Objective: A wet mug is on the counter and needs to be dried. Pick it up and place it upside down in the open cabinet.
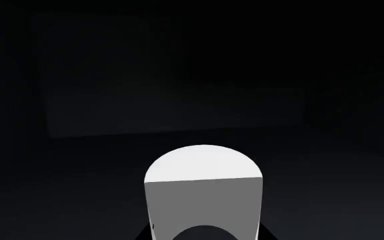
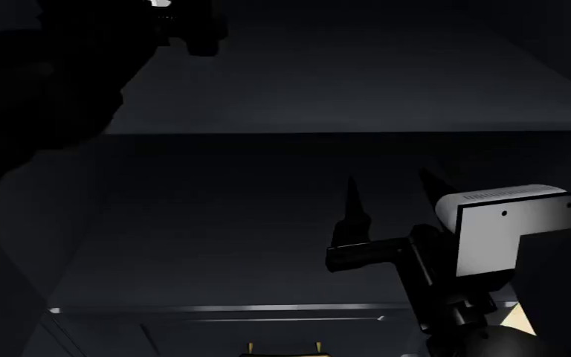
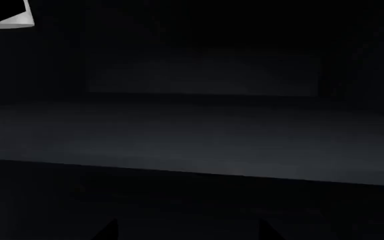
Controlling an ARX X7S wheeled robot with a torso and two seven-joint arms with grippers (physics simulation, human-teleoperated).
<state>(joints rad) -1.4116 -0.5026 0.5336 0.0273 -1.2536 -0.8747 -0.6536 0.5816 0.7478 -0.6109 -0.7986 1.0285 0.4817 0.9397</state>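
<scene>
The white mug (image 1: 203,190) sits between the jaws of my left gripper (image 1: 203,236), which is shut on it, inside the dark cabinet (image 1: 178,110). In the head view my left arm is a black silhouette at the upper left, and a small white bit of the mug (image 2: 161,4) shows at the top edge. A white corner of the mug (image 3: 12,19) also shows in the right wrist view. My right gripper (image 2: 389,187) is open and empty, fingers pointing into the cabinet above a dark shelf (image 2: 246,230). The counter is out of view.
The shelf's thin pale front edge (image 2: 216,307) runs across low in the head view. Another dark shelf board (image 2: 365,82) lies above. The cabinet's back wall (image 3: 205,75) and shelf floor (image 3: 199,145) fill the right wrist view. The right wrist's white camera housing (image 2: 504,223) stands at the right.
</scene>
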